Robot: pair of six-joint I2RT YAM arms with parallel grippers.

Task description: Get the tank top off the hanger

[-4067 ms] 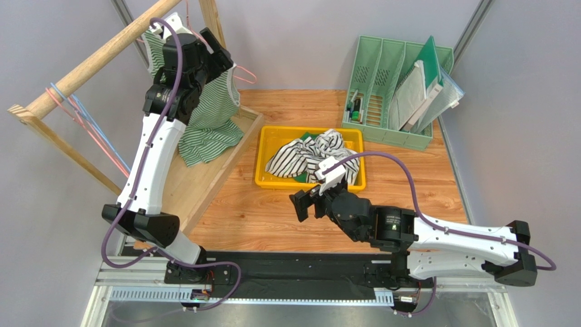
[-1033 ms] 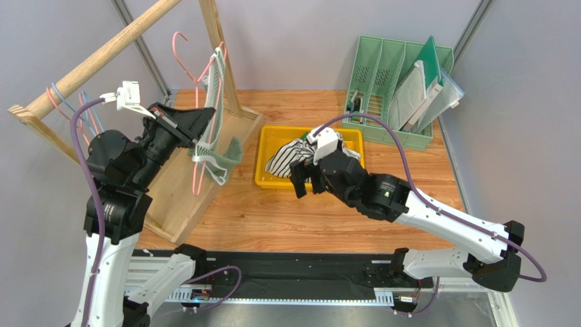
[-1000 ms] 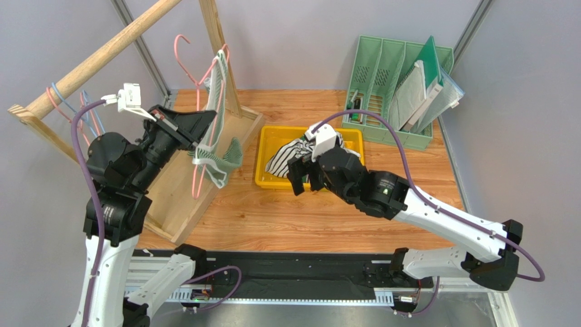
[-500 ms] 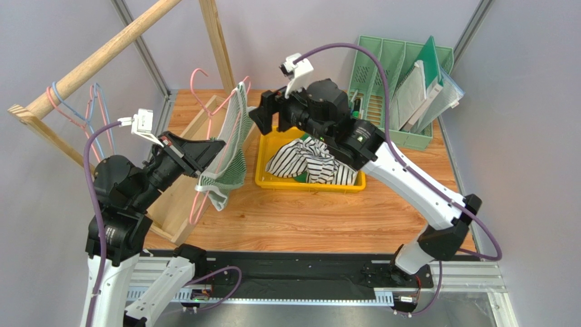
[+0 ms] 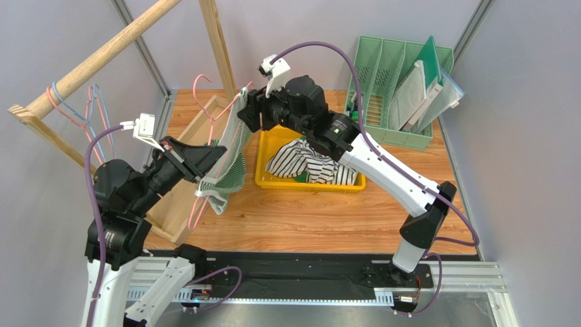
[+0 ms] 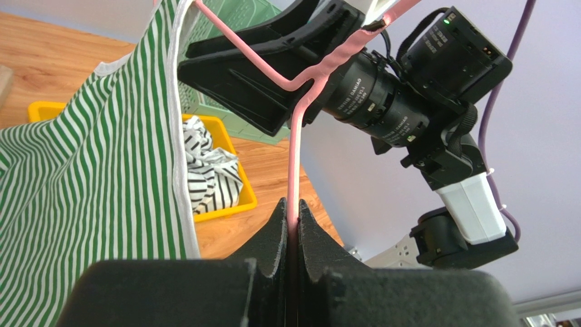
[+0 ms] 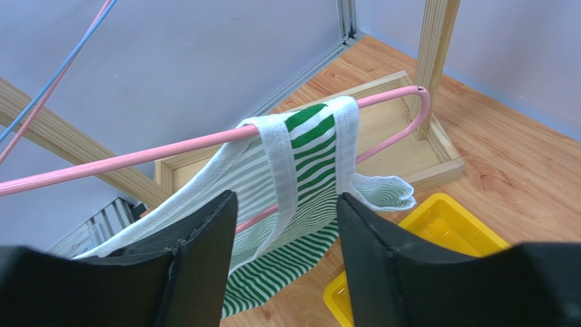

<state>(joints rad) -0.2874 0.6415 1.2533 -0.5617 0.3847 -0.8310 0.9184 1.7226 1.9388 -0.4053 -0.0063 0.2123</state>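
Now the left gripper (image 6: 292, 221) jaws pinch the pink wire hanger (image 6: 294, 157); at one o'clock, right gripper (image 7: 285, 201) jaws spread astride the green-and-white striped tank top (image 7: 310, 129).

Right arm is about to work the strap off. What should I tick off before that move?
1. The left gripper shut on the pink hanger: ok.
2. The strap of the tank top sits between the fingers of the right gripper: ok.
3. Right jaws closed on the strap: not ok, open with gaps either side.
4. Right jaws clear of the hanger's lower wire: cannot tell; it crosses near the gap.
5. The yellow bin close by for the drop: ok.
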